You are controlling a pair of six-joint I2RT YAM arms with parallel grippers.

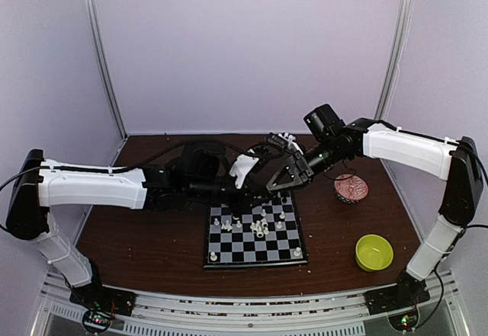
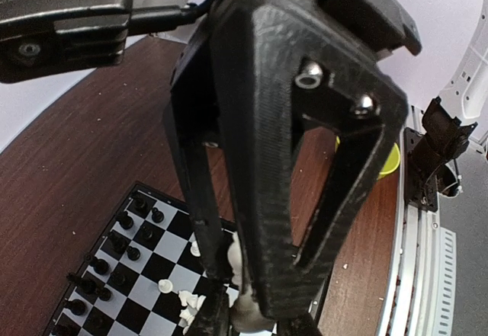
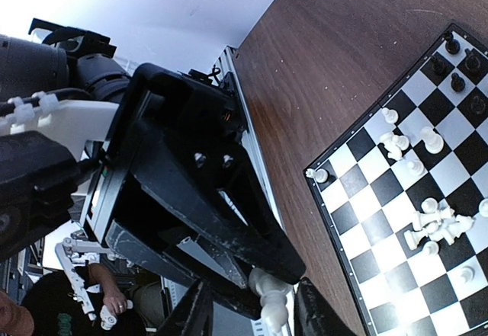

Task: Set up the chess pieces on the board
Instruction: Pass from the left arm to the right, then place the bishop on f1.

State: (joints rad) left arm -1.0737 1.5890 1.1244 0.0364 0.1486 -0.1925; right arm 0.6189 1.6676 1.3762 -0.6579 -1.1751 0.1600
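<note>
White piece [image 3: 271, 299] is held mid-air by the near-closed left gripper [image 3: 255, 277], nr far edge of board [image 1: 252, 263]. Right gripper [image 3: 254, 318] is spread around it, w/ a gap. Piece should be gripped squarely low on the body before release.

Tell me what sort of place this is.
Probably a robotics lab test cell: two robot arms bolted to a metal rail at the table edge, pale panels walling it in, and a chessboard set out as the exercise.
</note>
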